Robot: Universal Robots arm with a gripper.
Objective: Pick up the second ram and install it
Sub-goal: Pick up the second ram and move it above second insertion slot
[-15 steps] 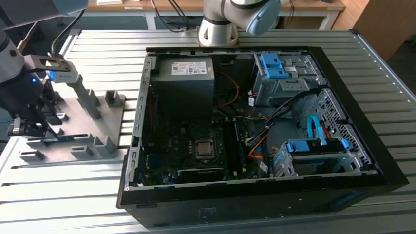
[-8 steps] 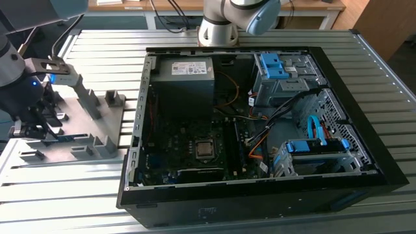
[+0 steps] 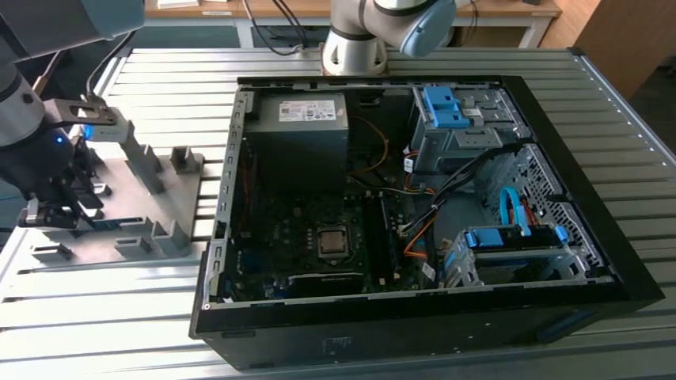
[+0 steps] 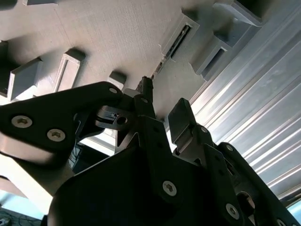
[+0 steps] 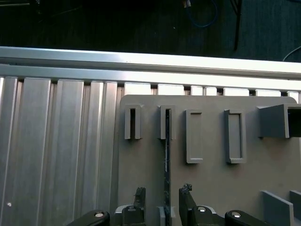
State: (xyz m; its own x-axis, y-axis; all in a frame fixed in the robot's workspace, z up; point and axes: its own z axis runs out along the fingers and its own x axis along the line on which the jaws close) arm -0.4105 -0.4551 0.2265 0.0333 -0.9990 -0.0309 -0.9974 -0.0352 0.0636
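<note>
No readable text, power supply label (image 3: 312,111) illegible

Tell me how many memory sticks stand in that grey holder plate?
1. The second ram stands on edge in the grey holder plate, between the fingertips of the open gripper. The slot beside it looks empty.

A thin, long, dark memory stick (image 5: 167,155) stands on its edge in a slot of the flat grey holder plate (image 5: 211,183). The black gripper (image 5: 163,194) has one finger on each side of it, not touching.
</note>
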